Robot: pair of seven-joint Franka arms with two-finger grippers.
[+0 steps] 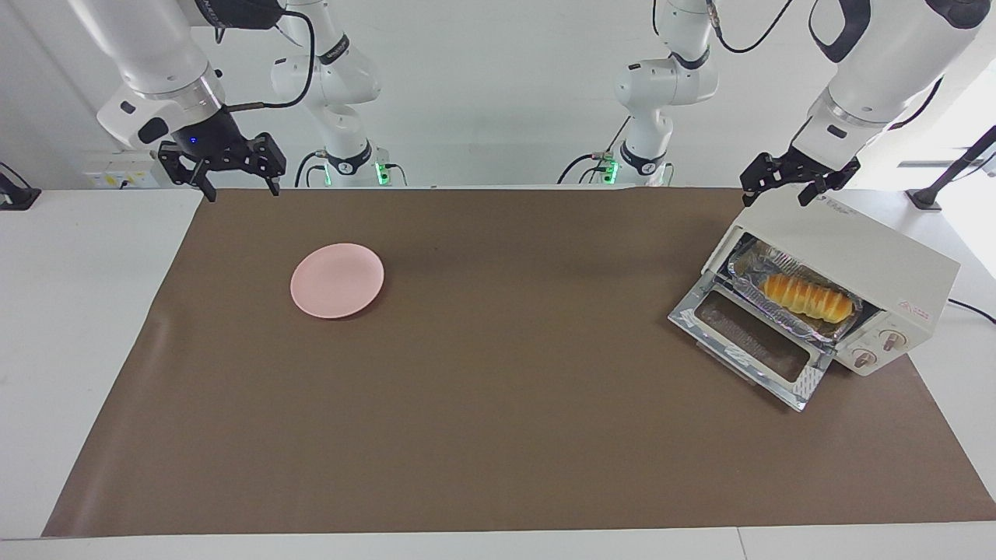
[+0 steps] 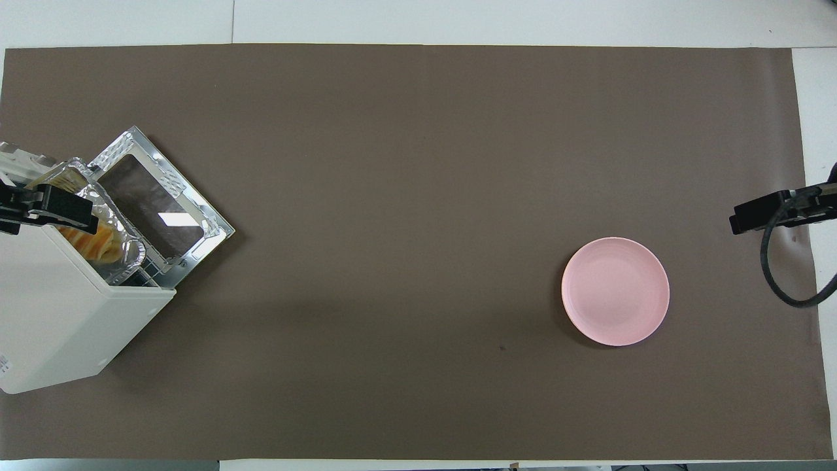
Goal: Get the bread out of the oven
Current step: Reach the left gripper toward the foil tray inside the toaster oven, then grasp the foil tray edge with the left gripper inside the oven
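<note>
The oven [image 1: 856, 249] stands at the left arm's end of the table with its glass door [image 1: 751, 342] dropped open. The bread [image 1: 805, 298] lies on a crinkled foil tray [image 1: 747, 292] on the rack, just inside the opening. In the overhead view the bread [image 2: 91, 243] shows partly under the oven's [image 2: 59, 314] top edge. My left gripper [image 1: 775, 198] is open and empty, up over the top front edge of the oven; it also shows in the overhead view [image 2: 46, 203]. My right gripper [image 1: 242, 193] is open and empty, raised over the right arm's end of the mat, waiting.
A round pink plate [image 1: 337, 280] lies on the brown mat [image 1: 498, 435] toward the right arm's end; it also shows in the overhead view [image 2: 615, 291]. The oven's power cord [image 1: 973, 309] runs off the table edge.
</note>
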